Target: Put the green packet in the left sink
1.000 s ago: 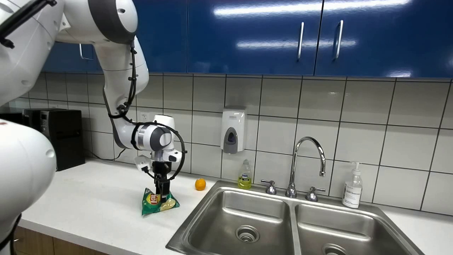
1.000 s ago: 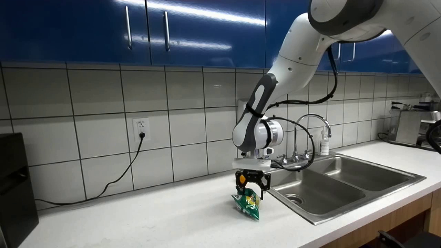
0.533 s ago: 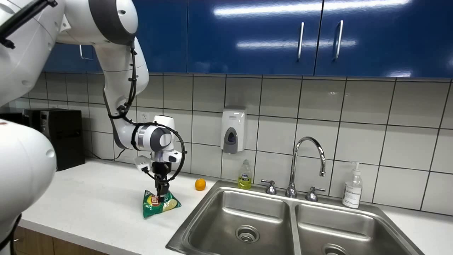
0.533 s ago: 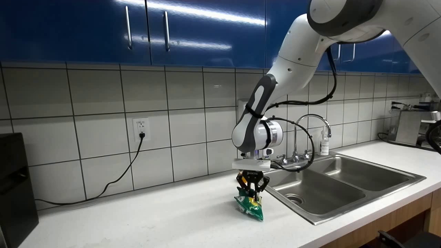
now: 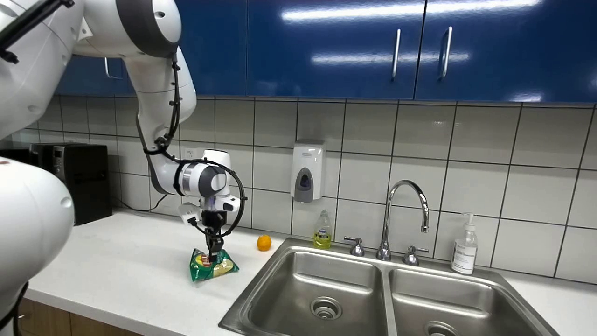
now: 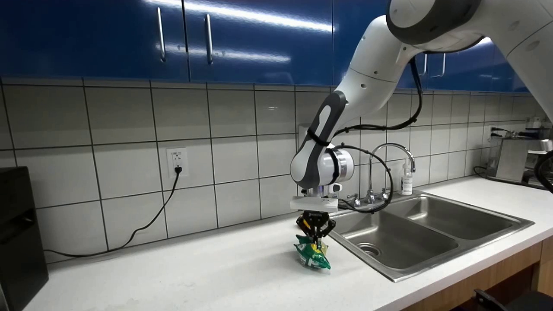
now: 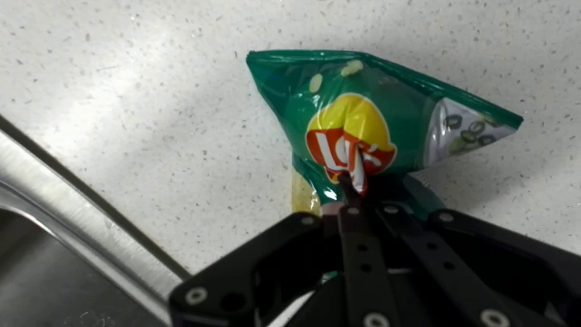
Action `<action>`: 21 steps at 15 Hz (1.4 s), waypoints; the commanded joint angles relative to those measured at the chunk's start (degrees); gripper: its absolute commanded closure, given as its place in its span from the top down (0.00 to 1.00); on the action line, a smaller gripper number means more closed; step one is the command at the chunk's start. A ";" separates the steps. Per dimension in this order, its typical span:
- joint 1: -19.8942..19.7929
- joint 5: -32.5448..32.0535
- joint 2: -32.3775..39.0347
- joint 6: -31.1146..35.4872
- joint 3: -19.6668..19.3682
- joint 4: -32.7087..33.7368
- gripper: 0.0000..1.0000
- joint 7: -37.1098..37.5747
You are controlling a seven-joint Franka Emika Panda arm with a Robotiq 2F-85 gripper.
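The green packet [image 7: 399, 122] is a small chip bag with a yellow and red logo, seen from above in the wrist view. Its middle is pinched into a fold where my gripper [image 7: 356, 188] has shut on it. Both exterior views show the packet [image 5: 203, 272] [image 6: 312, 259] hanging at or just above the white counter beneath the fingertips; whether it still touches the surface I cannot tell. The left sink [image 5: 289, 298] is the steel basin just right of the packet in an exterior view. Its rim [image 7: 81, 200] crosses the lower left of the wrist view.
An orange [image 5: 264, 242] sits on the counter behind the packet. Along the sink's back edge stand a yellow soap bottle [image 5: 322, 231], the tall faucet [image 5: 386, 224] and a pump bottle [image 5: 464, 247]. A soap dispenser [image 5: 308, 170] hangs on the wall.
The jaws have come together from wide apart, gathering the packet between them. In the last half second gripper and packet have risen slightly.
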 commanded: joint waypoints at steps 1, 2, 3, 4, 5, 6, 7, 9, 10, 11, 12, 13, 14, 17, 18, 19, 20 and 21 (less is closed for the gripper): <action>0.74 -1.54 -0.73 -1.03 -0.74 -0.42 0.00 1.99; 0.72 -1.55 -1.12 -0.98 -0.75 -0.68 0.00 1.93; 0.73 -1.62 -1.61 -1.02 -0.79 -0.94 0.00 1.91; 0.72 -1.67 -2.28 -1.10 -0.82 -1.30 0.00 1.86; 0.72 -1.74 -2.80 -1.17 -0.85 -1.58 0.00 1.81; 0.78 -1.89 -3.56 -1.24 -0.95 -1.98 0.00 1.84; 0.85 -2.14 -4.32 -1.32 -1.13 -2.40 0.00 1.92; 0.75 -2.72 -6.20 -1.33 -1.43 -3.54 0.00 1.85; 0.75 -3.17 -7.06 -1.35 -1.64 -4.09 0.00 1.96; 0.65 -3.66 -8.15 -1.42 -1.81 -4.77 0.00 1.94; 0.48 -4.21 -9.25 -1.47 -1.94 -5.52 0.00 1.85; 0.25 -4.69 -10.38 -1.48 -2.01 -6.29 0.00 1.75; 0.01 -5.10 -11.61 -1.52 -2.09 -7.16 0.00 1.68; -1.05 -5.77 -14.94 -1.67 -2.06 -9.80 0.00 1.09; -1.54 -5.90 -16.08 -1.69 -2.03 -10.74 0.00 0.84; -2.05 -5.92 -17.14 -1.81 -1.95 -11.67 0.00 0.62; -2.70 -5.96 -18.25 -1.87 -1.93 -12.64 0.00 0.22; -3.36 -6.05 -19.34 -2.04 -1.95 -13.51 0.00 -0.08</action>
